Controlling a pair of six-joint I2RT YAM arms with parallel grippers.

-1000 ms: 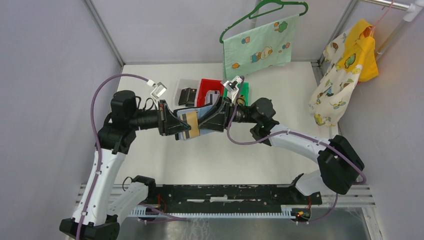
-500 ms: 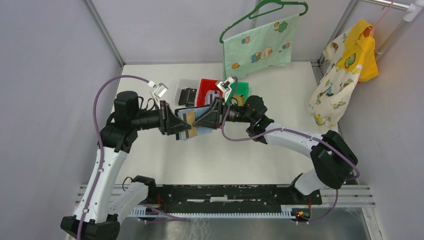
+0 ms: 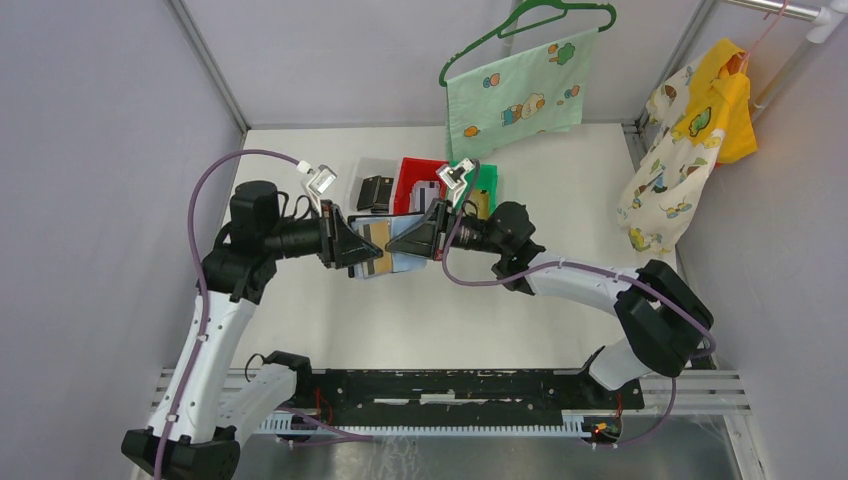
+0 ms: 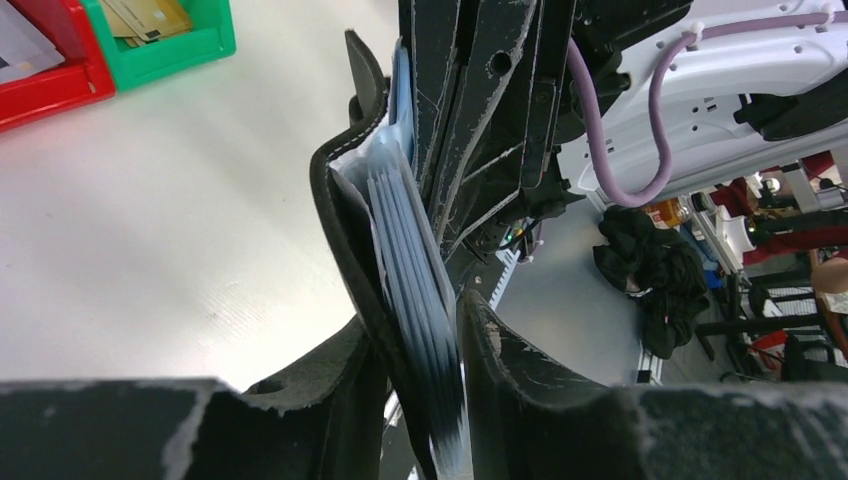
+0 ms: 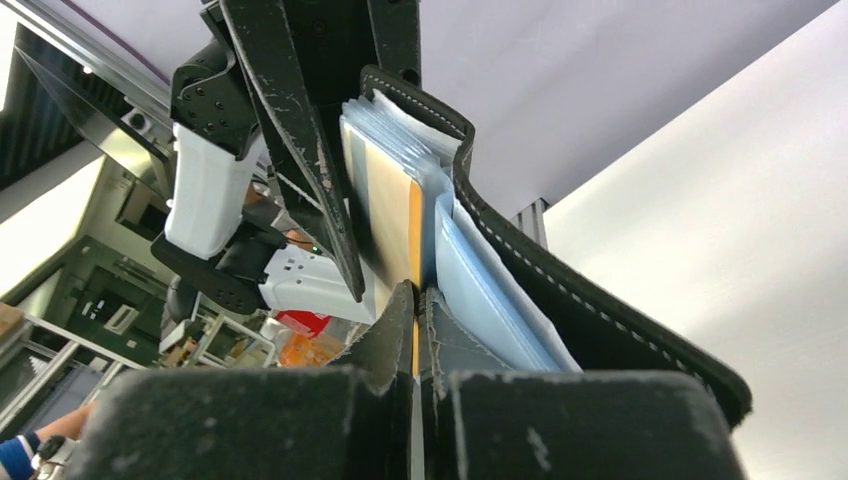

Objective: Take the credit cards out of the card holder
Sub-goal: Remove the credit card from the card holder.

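The black card holder (image 3: 362,262) hangs above the table's middle, with my left gripper (image 3: 366,247) holding it. In the left wrist view its black cover (image 4: 345,230) and grey-blue sleeves (image 4: 410,250) stand edge-on between my left gripper's (image 4: 420,345) jaws. My right gripper (image 3: 396,242) meets it from the right, shut on a tan-gold credit card (image 3: 378,235) that sticks out of the holder. In the right wrist view my right gripper (image 5: 415,300) pinches the edge of that card (image 5: 390,215), beside the blue sleeves and the holder's stitched cover (image 5: 560,270).
Behind the grippers stand a clear bin (image 3: 362,168) with a black item, a red bin (image 3: 415,172) with a whitish card, and a green bin (image 3: 488,178) with tan cards. A green hanger with cloth (image 3: 515,95) and hanging clothes (image 3: 690,140) are at the back right.
My right gripper has shut on the tan-gold card. The left gripper kept hold of the holder, hardly moving.
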